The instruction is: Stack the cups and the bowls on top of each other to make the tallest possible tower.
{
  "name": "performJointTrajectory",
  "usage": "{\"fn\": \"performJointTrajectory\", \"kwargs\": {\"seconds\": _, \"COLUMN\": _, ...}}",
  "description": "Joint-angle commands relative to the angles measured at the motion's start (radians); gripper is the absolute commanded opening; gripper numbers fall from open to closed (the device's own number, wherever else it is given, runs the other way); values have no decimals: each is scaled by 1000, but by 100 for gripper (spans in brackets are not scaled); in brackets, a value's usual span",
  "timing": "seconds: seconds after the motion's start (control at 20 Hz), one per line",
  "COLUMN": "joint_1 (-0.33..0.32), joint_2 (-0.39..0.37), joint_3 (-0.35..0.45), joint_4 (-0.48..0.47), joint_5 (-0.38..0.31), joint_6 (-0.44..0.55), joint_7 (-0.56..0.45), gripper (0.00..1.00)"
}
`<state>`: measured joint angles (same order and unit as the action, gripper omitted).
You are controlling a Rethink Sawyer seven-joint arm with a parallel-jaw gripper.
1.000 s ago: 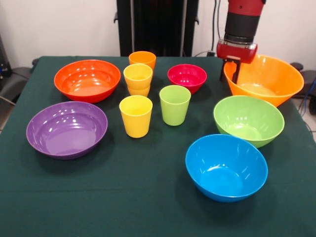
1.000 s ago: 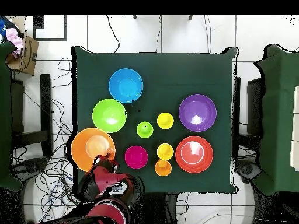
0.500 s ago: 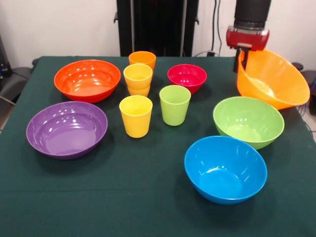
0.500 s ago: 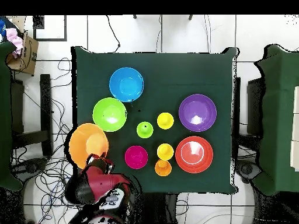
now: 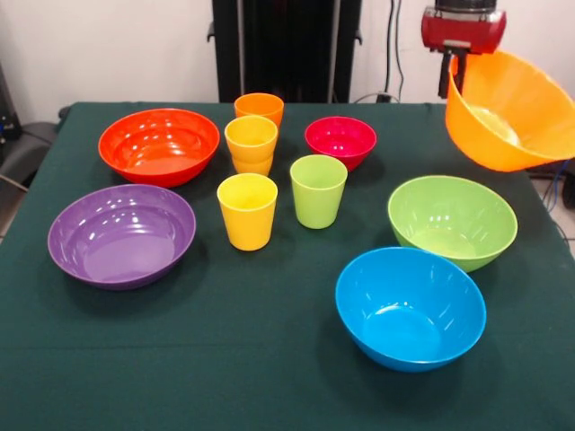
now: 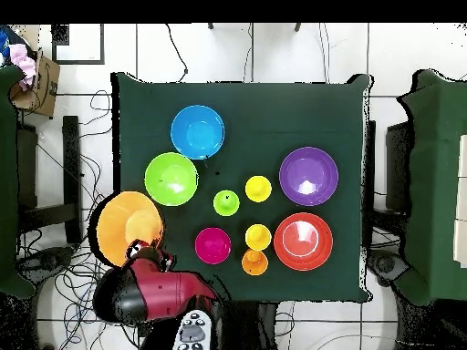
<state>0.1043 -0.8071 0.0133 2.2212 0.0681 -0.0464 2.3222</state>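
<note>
My gripper is shut on the left rim of the large orange bowl, which hangs tilted in the air past the table's right edge. From overhead, the orange bowl lies over the table's left edge, with the gripper at its lower rim. On the cloth rest the lime green bowl, blue bowl, purple bowl, red-orange bowl and small magenta bowl. Between them stand a yellow cup, a lime green cup, a yellow cup nested in another and an orange cup.
The dark green table ends close to the right of the green bowl. Cables run over the floor beside the table. A cardboard box sits off the table's far left corner in the overhead view.
The gripper has risen and shifted right in the front view, lifting the orange bowl off the cloth. The bowl now tilts more and hangs beyond the table edge. Nothing else moved.
</note>
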Motion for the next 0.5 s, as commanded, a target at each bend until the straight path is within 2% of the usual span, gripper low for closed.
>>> {"fn": "performJointTrajectory", "kwargs": {"seconds": 0.05, "joint_1": -67, "joint_2": -121, "joint_3": 175, "joint_4": 69, "joint_5": 4, "joint_6": 192, "joint_7": 84, "gripper": 0}}
{"fn": "performJointTrajectory", "kwargs": {"seconds": 0.35, "joint_1": -138, "joint_2": -186, "joint_3": 229, "joint_4": 74, "joint_5": 18, "joint_6": 228, "joint_7": 76, "gripper": 0}}
{"fn": "performJointTrajectory", "kwargs": {"seconds": 0.5, "joint_1": -179, "joint_2": -239, "joint_3": 258, "joint_4": 72, "joint_5": 35, "joint_6": 292, "joint_7": 55, "gripper": 0}}
